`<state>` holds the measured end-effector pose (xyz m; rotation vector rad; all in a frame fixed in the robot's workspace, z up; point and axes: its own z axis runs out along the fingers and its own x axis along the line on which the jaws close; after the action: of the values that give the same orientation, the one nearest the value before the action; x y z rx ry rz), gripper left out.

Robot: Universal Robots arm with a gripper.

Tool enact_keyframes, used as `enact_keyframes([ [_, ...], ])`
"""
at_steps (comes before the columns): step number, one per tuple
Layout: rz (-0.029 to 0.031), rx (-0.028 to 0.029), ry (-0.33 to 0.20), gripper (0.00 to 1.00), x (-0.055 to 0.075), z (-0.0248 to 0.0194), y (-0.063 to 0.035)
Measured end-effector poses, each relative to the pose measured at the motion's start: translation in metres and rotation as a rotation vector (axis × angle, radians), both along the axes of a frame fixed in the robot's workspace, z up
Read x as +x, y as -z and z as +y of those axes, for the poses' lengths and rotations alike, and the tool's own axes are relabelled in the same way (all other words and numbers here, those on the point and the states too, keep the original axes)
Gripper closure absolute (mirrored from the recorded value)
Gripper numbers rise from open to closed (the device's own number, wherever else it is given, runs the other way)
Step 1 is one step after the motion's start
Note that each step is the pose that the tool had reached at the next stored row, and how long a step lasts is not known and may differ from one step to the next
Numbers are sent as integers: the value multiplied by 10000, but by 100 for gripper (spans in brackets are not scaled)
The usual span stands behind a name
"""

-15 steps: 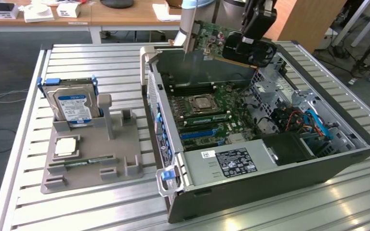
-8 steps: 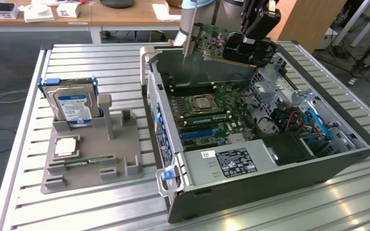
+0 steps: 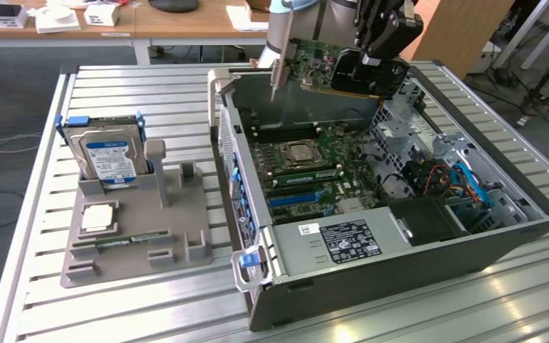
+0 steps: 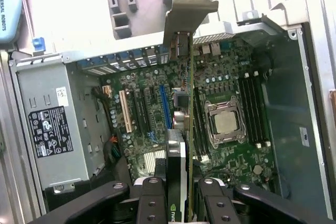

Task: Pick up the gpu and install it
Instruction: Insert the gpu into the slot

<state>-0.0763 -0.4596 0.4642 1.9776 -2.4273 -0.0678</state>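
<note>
Above the open grey metal computer case (image 3: 399, 264), the black gripper (image 3: 359, 71) clamps the flat green-and-black gpu (image 3: 311, 63) on edge, long axis running from the jaws out to its silvery bracket (image 4: 189, 9).

A silvery metal surface (image 3: 112, 86) of long parallel slats, framed by a raised rail along its edges, carries two things. Toward the exterior view's left lies a flat grey plastic holder (image 3: 131, 250) with upright posts and moulded slots, sitting square on the slats. Just beside it, toward the exterior view's right, a black computer case (image 3: 399, 279) lies on its side with the open side turned up, its dark outer wall facing the camera and its near corner close to the surface's front edge. A narrow strip of bare slats separates holder and case. More bare slats stretch behind the holder and in front of both.
</note>
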Motion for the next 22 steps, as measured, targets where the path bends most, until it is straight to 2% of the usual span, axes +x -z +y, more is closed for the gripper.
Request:
enact_keyframes([
  [12, 0, -2, -1623, 72, 0, 0, 15],
  [18, -5, 1, -1736, 72, 1, 1, 25],
  [22, -28, -2, -1735, 72, -1, 0, 81],
])
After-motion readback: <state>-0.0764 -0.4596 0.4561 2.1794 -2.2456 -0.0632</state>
